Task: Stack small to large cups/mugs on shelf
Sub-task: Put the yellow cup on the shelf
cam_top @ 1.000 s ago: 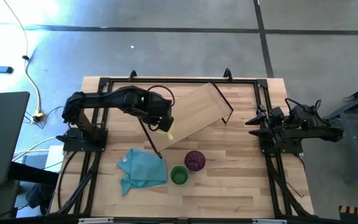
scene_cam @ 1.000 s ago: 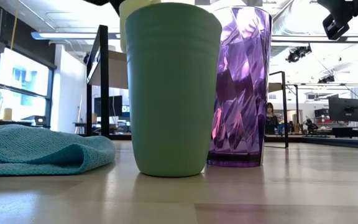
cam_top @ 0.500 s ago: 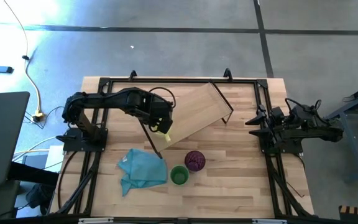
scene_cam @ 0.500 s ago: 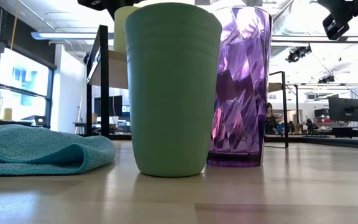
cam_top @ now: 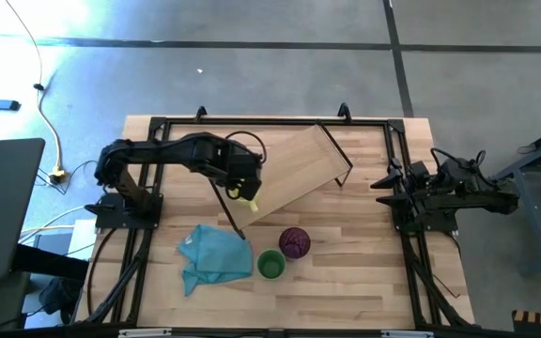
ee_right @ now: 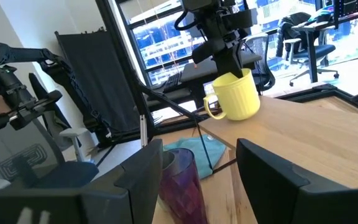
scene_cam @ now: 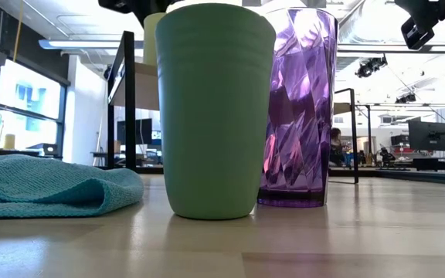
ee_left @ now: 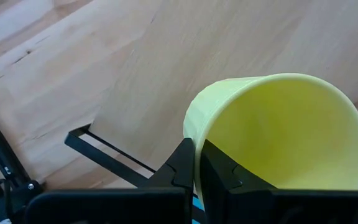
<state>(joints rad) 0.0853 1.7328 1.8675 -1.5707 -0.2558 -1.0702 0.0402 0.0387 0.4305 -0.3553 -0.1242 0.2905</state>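
My left gripper (cam_top: 243,188) is shut on the yellow mug (ee_right: 236,96) over the left end of the light-wood shelf (cam_top: 294,169). The mug's base is at or just above the shelf top; I cannot tell whether it touches. The green cup (cam_top: 270,265) and the purple tumbler (cam_top: 294,242) stand upright on the tabletop, near of the shelf. In the low view the green cup (scene_cam: 215,108) hides most of the mug (scene_cam: 150,38). My right gripper (ee_right: 210,180) is open and waits at the table's right edge. My left gripper pinches the mug's rim wall (ee_left: 191,127), one finger (ee_left: 219,171) inside the mug and the other outside. It comes from above, pointing down. The mug hangs nearly upright below the fingers, with its handle (ee_right: 211,107) off to one side.
A teal cloth (cam_top: 216,253) lies crumpled on the tabletop left of the green cup. The shelf's black metal legs (cam_top: 344,169) stand at its ends. Black frame rails run along the table's left, right and far sides. The shelf top right of the mug is bare.
My left gripper has barely moved. The mug stays in the same hold. The cup, tumbler and cloth have not moved.
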